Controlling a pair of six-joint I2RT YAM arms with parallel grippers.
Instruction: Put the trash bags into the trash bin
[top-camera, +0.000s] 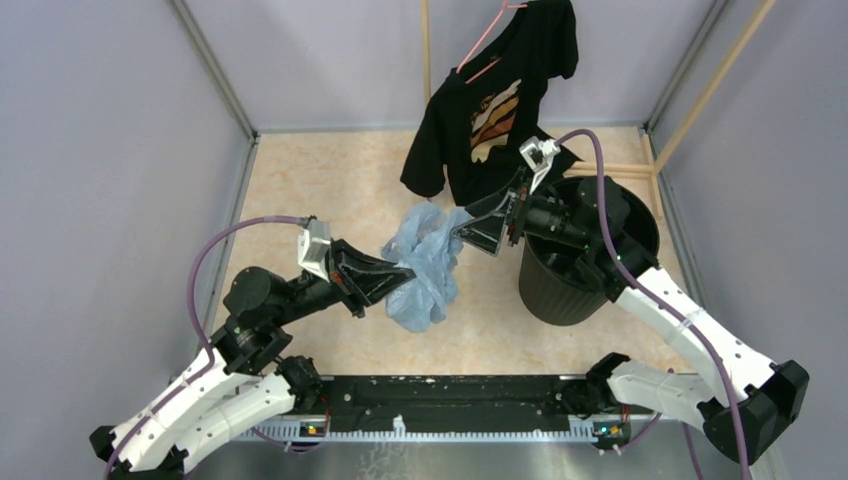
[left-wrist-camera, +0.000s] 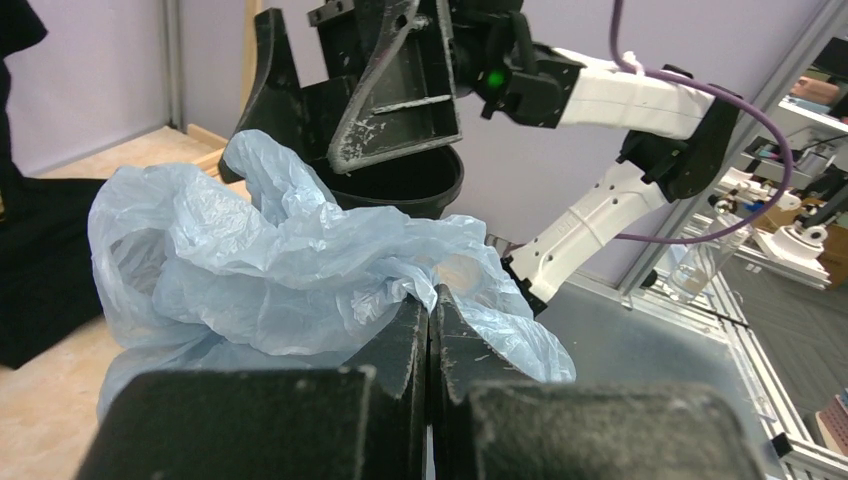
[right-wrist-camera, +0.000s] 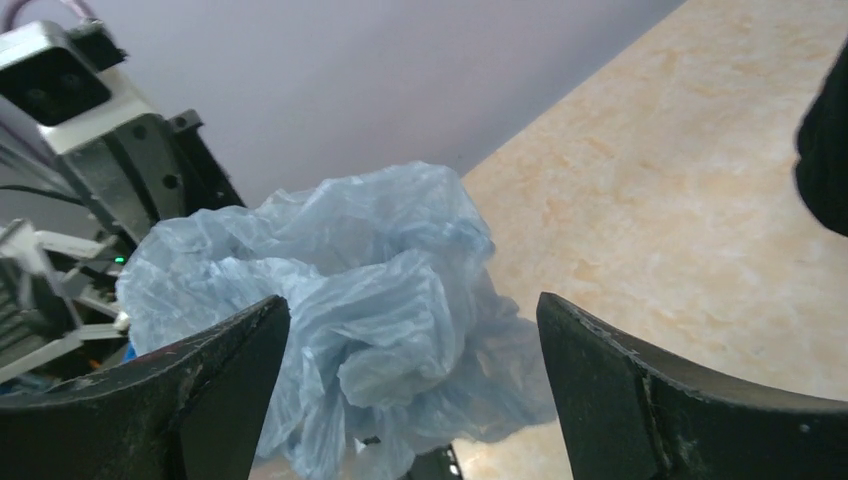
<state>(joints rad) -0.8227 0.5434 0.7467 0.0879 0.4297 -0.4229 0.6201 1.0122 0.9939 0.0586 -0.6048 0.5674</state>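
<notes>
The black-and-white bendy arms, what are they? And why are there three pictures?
They are two robot arms bolted to a beige table. One picture looks down from above; the other two come from a camera on each wrist. The left gripper is shut on a crinkly pale blue plastic trash bag. The right gripper is open, facing the bag. To the right stands a round black plastic trash bin. A black T-shirt with an orange print hangs behind.

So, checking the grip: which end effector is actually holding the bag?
The left end effector: its jaws are shut on the bag. The right end effector is wide open, gripping nothing.
</notes>
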